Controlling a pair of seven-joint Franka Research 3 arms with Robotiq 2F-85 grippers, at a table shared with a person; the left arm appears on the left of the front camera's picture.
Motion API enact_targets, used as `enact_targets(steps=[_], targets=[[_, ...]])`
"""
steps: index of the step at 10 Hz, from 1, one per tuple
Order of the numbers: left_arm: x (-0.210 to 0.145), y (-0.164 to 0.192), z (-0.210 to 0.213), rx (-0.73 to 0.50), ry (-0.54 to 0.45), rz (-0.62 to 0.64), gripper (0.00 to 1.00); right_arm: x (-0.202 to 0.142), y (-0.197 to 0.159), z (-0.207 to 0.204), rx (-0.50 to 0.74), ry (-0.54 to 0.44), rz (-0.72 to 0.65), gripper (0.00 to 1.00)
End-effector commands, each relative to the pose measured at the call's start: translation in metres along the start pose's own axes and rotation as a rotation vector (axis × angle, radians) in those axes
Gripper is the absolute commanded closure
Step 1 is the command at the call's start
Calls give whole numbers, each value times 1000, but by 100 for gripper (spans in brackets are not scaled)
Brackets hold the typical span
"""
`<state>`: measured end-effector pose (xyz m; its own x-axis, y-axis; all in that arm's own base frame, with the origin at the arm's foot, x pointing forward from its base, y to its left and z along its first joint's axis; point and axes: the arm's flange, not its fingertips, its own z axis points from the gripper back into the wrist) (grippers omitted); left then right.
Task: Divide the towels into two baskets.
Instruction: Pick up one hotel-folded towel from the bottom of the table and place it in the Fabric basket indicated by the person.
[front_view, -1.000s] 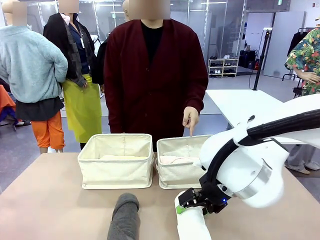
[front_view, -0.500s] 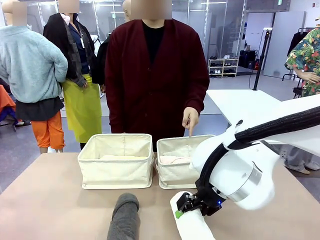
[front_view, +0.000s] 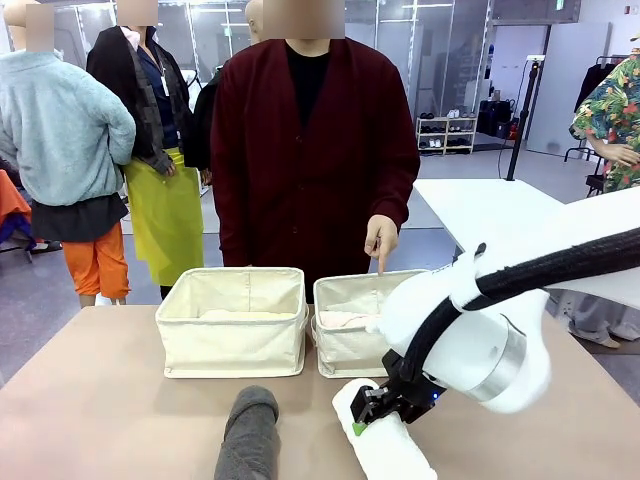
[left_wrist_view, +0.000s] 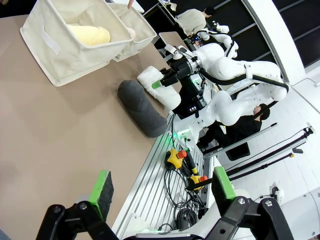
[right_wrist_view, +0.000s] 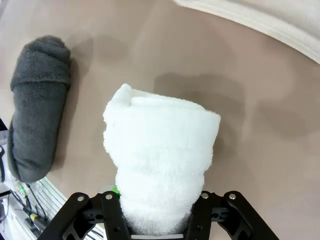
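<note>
The white towel (front_view: 388, 450) lies at the table's near edge, and my right gripper (front_view: 368, 412) is shut on its far end; in the right wrist view the roll (right_wrist_view: 160, 155) is pinched between the jaws of that gripper (right_wrist_view: 157, 201). Left of it lies the dark grey towel (front_view: 248, 436), also seen from the wrists (right_wrist_view: 36, 107) (left_wrist_view: 142, 108). Behind stand two cream baskets: the left one (front_view: 232, 345) holds a pale yellow towel (left_wrist_view: 91, 34), the right one (front_view: 345, 352) a pale pink roll (front_view: 345, 320). My left gripper (left_wrist_view: 162, 186) hangs open over the table, holding nothing.
A person in a dark red cardigan stands at the far side, one hand (front_view: 380, 238) pointing a finger down at the right basket. Bare table surface lies left of the grey towel. Cables and emergency-stop buttons (left_wrist_view: 176, 156) sit beyond the table's near edge.
My right gripper has closed onto the white towel's far end while the arm shifted slightly left, nudging that end left. The left arm and the person's hand stay still.
</note>
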<state>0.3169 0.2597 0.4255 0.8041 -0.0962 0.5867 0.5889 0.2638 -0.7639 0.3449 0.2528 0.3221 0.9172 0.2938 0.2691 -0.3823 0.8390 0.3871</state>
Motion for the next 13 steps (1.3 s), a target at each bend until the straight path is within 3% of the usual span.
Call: enact_targets(steps=[1,3,4,6,7,8,9,10,13], targets=[[-5,-6,-1,-5,3,-7,0,-4,31,53,-48,76,89,57],[-5,-6,-1,-5,3,-7,0,4,48,72,-86,158,294,57],[-5,-6,-1,-5,3,-7,0,3,56,80,-133,234,474,57],[-5,-6,-1,-5,3,-7,0,-6,63,89,-103,454,786,57],[-5,-6,-1,-5,3,-7,0,-15,64,91,-140,517,875,57],[-5,-6,-1,-5,3,-7,0,-23,64,91,-216,489,920,57],[-5,-6,-1,-5,3,-7,0,-31,63,91,-176,372,929,57],[-5,-6,-1,-5,3,-7,0,-21,67,86,-144,514,833,57],[-5,-6,-1,-5,3,-7,0,-24,63,87,-163,501,880,56]])
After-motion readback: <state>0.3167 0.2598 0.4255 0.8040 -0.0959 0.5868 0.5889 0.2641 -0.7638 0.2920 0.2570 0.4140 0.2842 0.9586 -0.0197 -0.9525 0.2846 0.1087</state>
